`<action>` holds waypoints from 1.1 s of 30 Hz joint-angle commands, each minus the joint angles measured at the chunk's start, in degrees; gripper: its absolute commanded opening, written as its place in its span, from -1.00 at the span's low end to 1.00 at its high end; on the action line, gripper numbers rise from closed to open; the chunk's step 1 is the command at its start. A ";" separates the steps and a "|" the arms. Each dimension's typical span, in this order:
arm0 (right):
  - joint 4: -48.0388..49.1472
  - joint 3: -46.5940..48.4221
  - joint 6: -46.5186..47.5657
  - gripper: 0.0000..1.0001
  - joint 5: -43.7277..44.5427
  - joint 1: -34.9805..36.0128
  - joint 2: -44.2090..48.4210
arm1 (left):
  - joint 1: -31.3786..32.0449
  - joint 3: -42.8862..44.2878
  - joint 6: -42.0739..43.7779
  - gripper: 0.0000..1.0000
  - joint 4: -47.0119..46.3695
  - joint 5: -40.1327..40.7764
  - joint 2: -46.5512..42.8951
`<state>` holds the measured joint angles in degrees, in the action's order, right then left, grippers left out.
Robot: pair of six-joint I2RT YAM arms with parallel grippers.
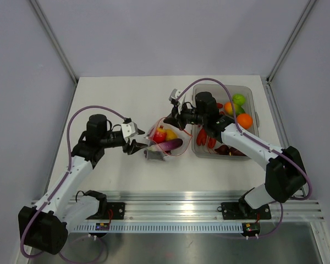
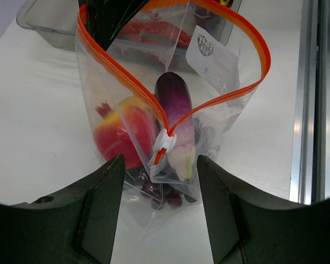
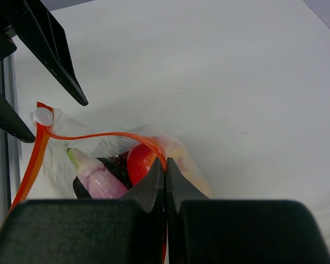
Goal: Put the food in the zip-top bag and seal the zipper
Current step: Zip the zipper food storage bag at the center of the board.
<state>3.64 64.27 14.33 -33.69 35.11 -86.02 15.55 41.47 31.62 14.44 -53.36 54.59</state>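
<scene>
The zip-top bag stands in mid-table with its mouth gaping. Its red-orange zipper ends in a white slider. Inside lie food pieces: a purple eggplant, a red-yellow fruit and dark grapes. My left gripper is open, a finger on each side of the slider end, with gaps to the plastic. My right gripper is shut on the zipper at the far end of the mouth, above a red fruit. In the top view the left gripper and right gripper flank the bag.
A rigid clear tub at the right holds an orange, a green fruit and red shellfish. An aluminium rail runs along the near edge. Walls enclose the table on three sides.
</scene>
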 commanded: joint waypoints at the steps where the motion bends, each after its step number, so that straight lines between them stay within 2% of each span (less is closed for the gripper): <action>1: 2.60 2.17 -0.79 -1.00 -1.46 -0.57 -0.03 | -0.17 -0.78 0.64 0.15 -4.94 -2.89 0.52; 13: 2.78 2.44 -1.85 -1.00 -2.43 -0.66 -0.11 | 0.09 -0.69 -0.24 0.01 -6.00 -3.33 2.80; 16: 2.69 2.26 -1.93 -1.00 -2.52 -0.75 -0.29 | 0.18 0.01 -0.50 -0.10 -5.56 -3.15 3.51; 17: 2.69 2.26 -2.02 -1.00 -2.61 -0.66 -0.29 | 0.18 0.10 -0.50 -0.27 -5.56 -3.15 3.59; 20: 2.95 2.09 -2.37 -1.00 -2.96 -0.92 -0.12 | 0.18 0.27 -1.03 -0.57 -5.91 -3.06 3.94; 21: 2.95 2.09 -2.55 -1.00 -3.04 -1.01 -0.20 | 0.18 0.45 -1.47 -0.76 -6.09 -2.89 4.12; 24: 2.08 2.96 -2.46 -0.99 -3.66 -1.19 -0.29 | 0.27 1.59 -2.61 -1.00 -6.09 -2.19 5.08; 25: 0.16 4.27 -2.20 -0.91 -3.84 -1.19 -0.20 | 0.27 2.03 -3.66 -1.00 -6.17 -2.18 5.44; 26: -1.08 5.07 -1.68 -0.50 -4.01 -1.19 -0.20 | 0.27 2.47 -3.93 -1.00 -5.83 -2.18 5.70; 28: -6.24 7.78 -0.36 -0.22 -3.84 -1.19 0.32 | 0.27 3.78 -3.75 -1.00 -4.95 -3.41 6.32; 31: -11.00 9.73 3.59 0.00 -4.62 -0.66 2.07 | 0.27 4.49 -3.67 -1.00 -4.77 -4.90 6.06; 33: -14.25 10.26 8.42 0.01 -2.97 0.56 3.22 | 0.27 4.58 -4.97 -1.00 -5.64 -4.91 5.79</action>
<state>-4.43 71.48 16.19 -36.53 34.50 -85.95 15.68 43.09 27.99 11.53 -55.31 60.97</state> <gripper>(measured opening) 0.499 0.004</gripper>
